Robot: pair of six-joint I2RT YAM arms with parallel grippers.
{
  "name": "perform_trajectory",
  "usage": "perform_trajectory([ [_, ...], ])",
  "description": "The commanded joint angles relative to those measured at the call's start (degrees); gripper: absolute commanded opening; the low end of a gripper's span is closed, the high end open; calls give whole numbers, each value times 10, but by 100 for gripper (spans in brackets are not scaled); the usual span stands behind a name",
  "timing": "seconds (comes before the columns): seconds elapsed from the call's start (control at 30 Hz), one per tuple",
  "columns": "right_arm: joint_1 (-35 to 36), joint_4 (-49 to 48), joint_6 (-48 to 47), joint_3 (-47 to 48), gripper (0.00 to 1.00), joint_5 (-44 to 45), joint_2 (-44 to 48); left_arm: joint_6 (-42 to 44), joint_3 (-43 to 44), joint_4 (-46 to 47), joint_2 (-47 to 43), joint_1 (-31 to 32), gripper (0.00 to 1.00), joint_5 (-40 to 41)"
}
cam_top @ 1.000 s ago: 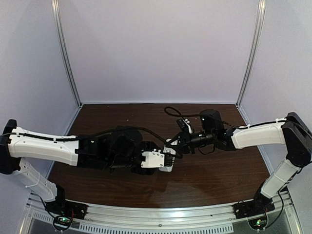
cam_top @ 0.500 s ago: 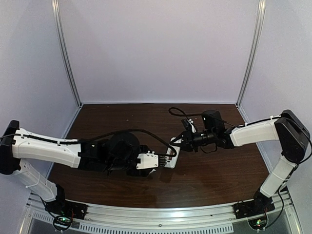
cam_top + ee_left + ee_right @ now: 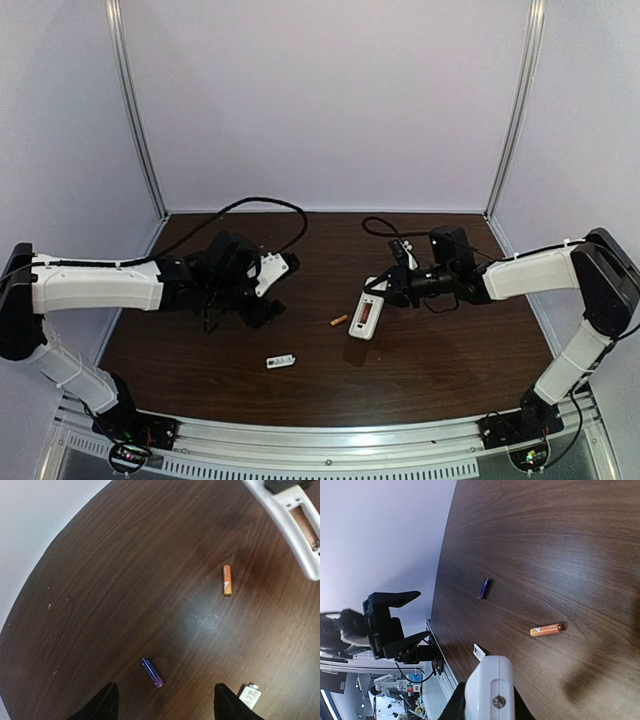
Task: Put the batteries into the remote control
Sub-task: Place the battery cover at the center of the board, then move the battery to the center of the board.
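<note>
**Purple battery lies just ahead of the open left gripper**

In the left wrist view the left gripper hangs over the table with its two fingers spread and nothing between them. The purple battery lies flat on the wood at the bottom centre of that frame, just above the gap and a little nearer the left-hand finger. Its long axis slants from upper left to lower right, neither along nor square across the line between the fingers. I judge the wrist would need a turn before closing on it.

The orange battery lies farther off, up and right of centre and nearly upright in the frame. It is near the remote, which is cut off at the upper right corner.

In the overhead view the right gripper is clenched on one end of the remote, just right of centre, recess side up. The left arm is therefore the free one, and the nearer to the purple battery.

From above, the purple battery cannot be made out at all. Whether the recess already holds anything, and whether the remote's far end touches the table, I cannot tell. A small white cover lies at the lower right of the left wrist view.
</note>
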State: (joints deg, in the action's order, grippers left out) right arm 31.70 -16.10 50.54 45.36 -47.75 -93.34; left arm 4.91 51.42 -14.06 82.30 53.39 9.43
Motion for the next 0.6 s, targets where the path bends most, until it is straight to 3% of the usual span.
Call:
perform_trajectory([
  [0.0,-3,-22,-31,-25,0,-9,51,-138,27,-41,22,-46,66,-81],
  [0.17,-3,-64,-49,-67,0,-18,101,-200,26,-35,32,-93,61,-152],
  [0.57,-2,-33,-125,-87,0,-40,164,-236,86,-78,130,-123,51,-170],
])
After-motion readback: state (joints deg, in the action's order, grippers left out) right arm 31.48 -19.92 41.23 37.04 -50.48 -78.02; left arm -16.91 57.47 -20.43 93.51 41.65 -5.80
